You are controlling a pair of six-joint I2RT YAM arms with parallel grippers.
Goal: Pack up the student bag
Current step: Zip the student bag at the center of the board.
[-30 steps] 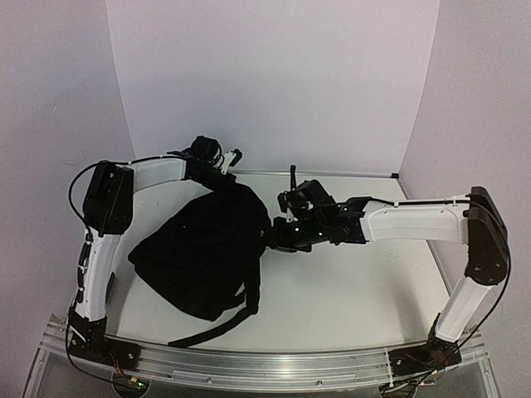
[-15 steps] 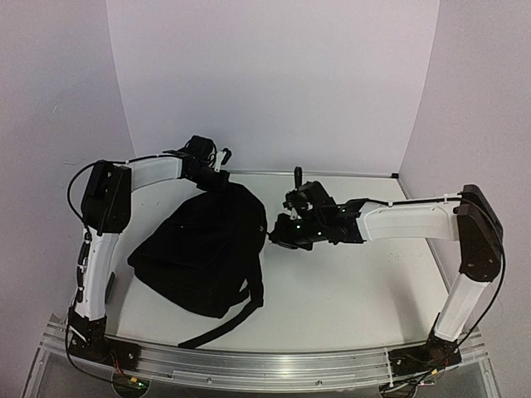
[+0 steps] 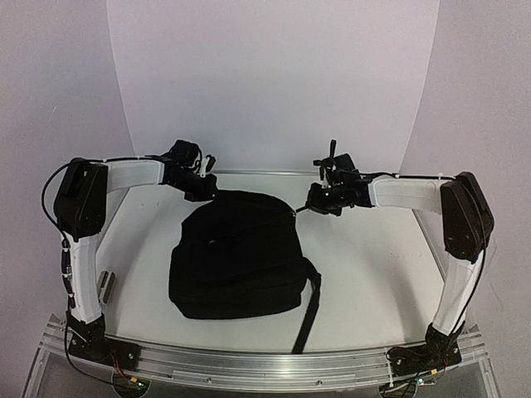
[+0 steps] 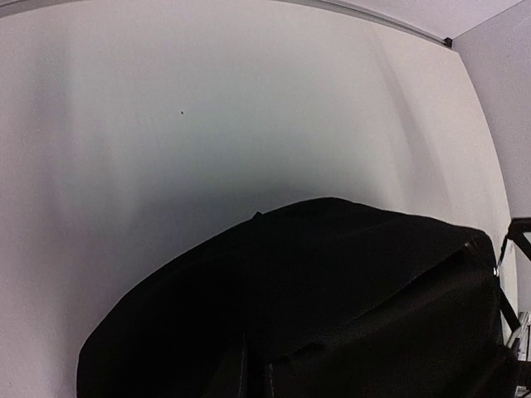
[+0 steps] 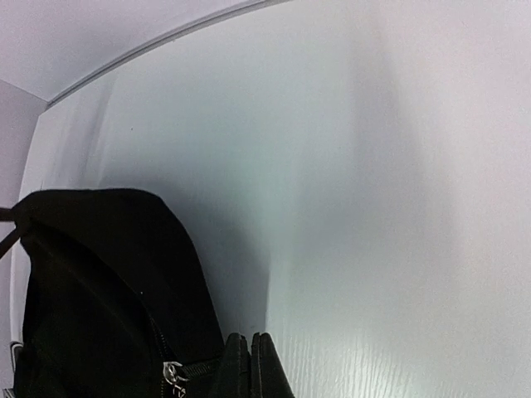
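The student bag is a large black backpack lying flat in the middle of the table, its top toward the back wall. My left gripper is at the bag's far left corner. In the left wrist view the bag fills the lower half, and the dark fingers barely show against the fabric, pressed together. My right gripper is at the bag's far right corner. In the right wrist view it is shut on a black tab beside a silver zipper pull on the bag.
One shoulder strap trails from the bag toward the near rail. A small grey object lies on the table by the left arm's upright link. The back wall stands close behind both grippers.
The bag has swung from a diagonal lie at the left to the table's middle. My right gripper moved back and right with its corner. My left gripper shifted slightly left.
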